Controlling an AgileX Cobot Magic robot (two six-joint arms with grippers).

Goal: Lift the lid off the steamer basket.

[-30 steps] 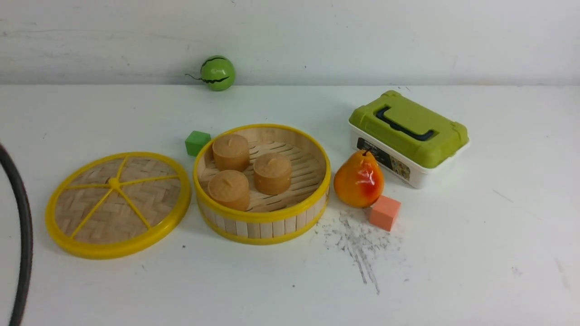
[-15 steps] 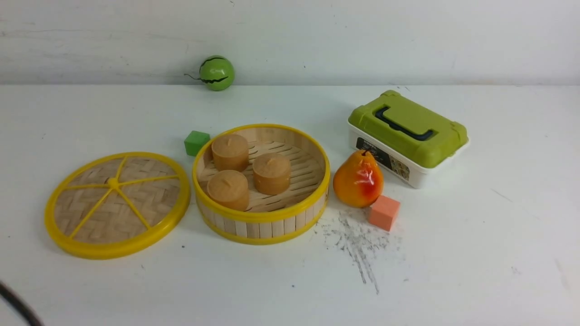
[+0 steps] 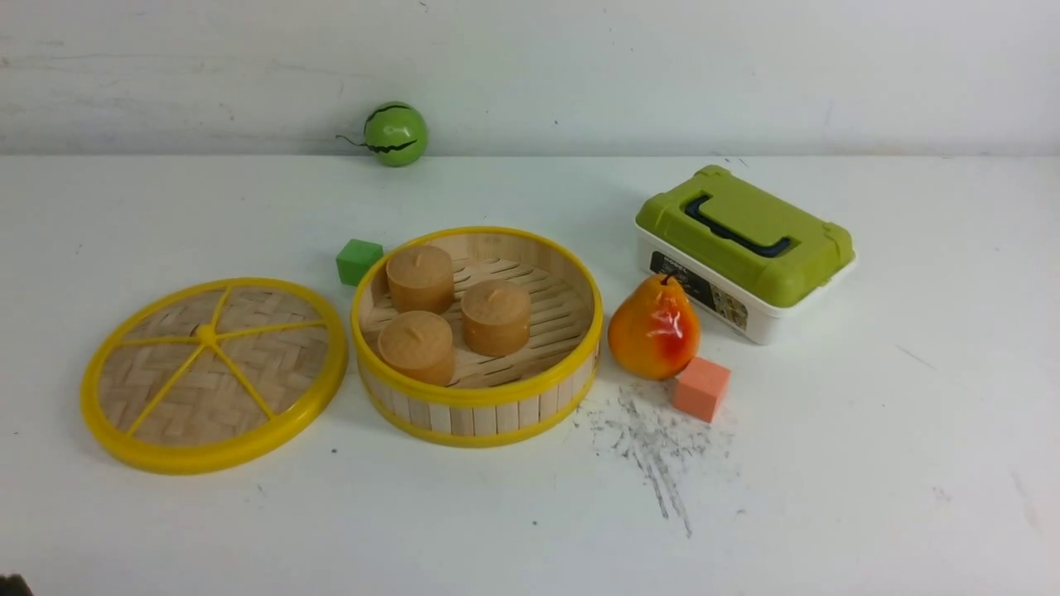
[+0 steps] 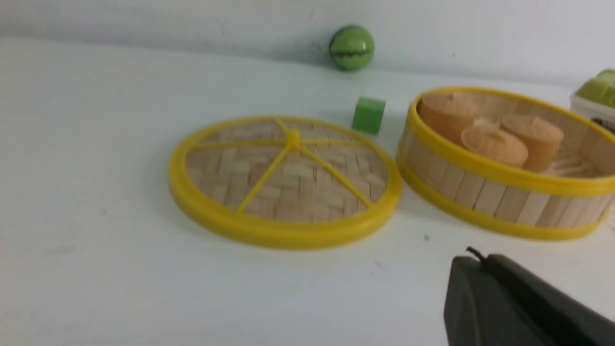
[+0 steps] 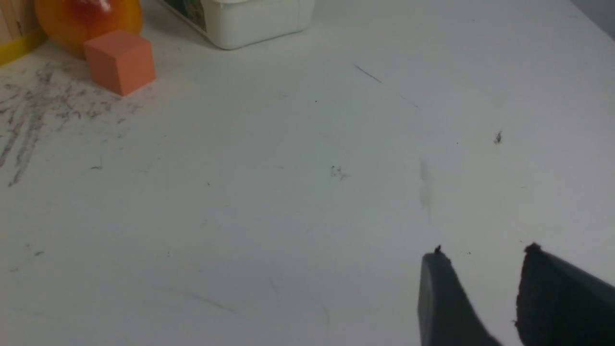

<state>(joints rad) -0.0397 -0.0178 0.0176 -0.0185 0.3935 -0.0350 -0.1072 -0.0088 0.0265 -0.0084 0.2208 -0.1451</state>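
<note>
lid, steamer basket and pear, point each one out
lid [image 3: 214, 374], front view, woven panel between two spokes
steamer basket [image 3: 476, 416], front view, front slat wall
pear [image 3: 654, 331], front view, middle of its body

Left wrist view, slightly blurred: the basket [image 4: 480, 192] runs off the edge, and the box [image 4: 596, 93] beyond it shows only a corner. The left gripper [image 4: 475, 262], near the basket, is mostly out of frame. Right wrist view: only a sliver of basket; the pear [image 5: 86, 19] beside it and the box are cut off; the right gripper [image 5: 483, 254] shows its tips only. The box label [image 3: 700, 290] is unreadably small.
</note>
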